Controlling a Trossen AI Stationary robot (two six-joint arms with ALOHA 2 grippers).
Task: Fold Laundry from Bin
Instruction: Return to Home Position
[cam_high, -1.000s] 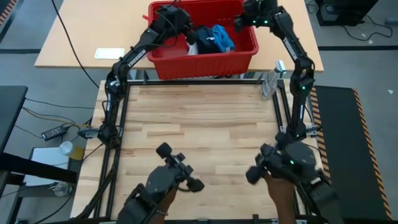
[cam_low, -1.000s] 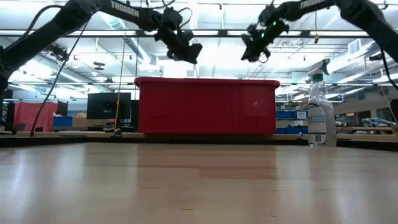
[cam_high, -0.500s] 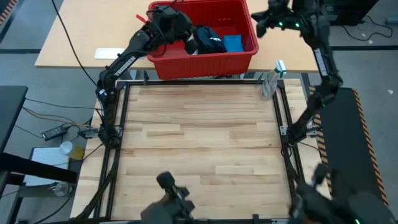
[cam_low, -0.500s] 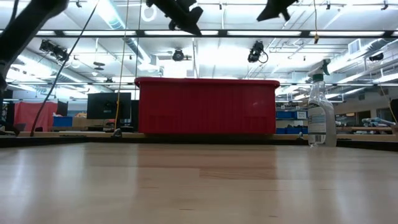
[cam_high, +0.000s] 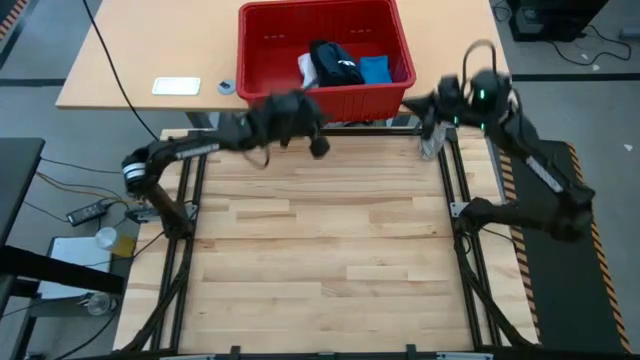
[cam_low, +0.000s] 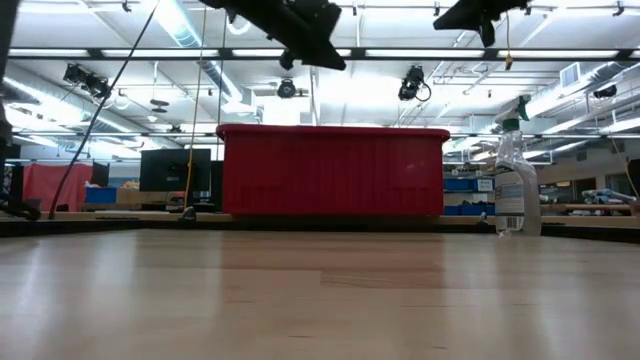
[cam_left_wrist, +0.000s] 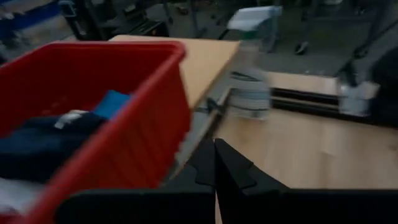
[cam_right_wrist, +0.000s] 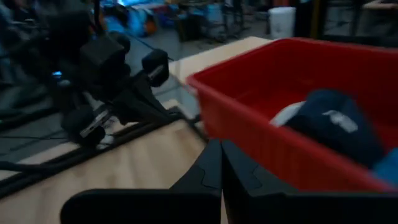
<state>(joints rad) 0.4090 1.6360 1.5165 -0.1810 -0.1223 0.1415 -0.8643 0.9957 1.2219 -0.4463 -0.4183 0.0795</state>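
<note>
Laundry (cam_high: 335, 66) lay piled in the bin (cam_high: 262, 40), with white, dark and bright blue cloth bunched toward one end and the other end bare. The bin stood just ahead of the left end effector (cam_left_wrist: 215, 147), whose fingers were pressed together and held nothing. It hovered above the far edge of the counter (cam_high: 320, 230), close to the bin's near wall. The right end effector (cam_right_wrist: 221, 146), likewise closed and empty, hung off the bin's corner with the cloth in its sight. A bottle (cam_high: 435, 135) stood close below it. No garment lay on the counter. By my reading, the folding and binning were done. Only parking both arms remained, since both were raised near the bin and not yet at rest.
</note>
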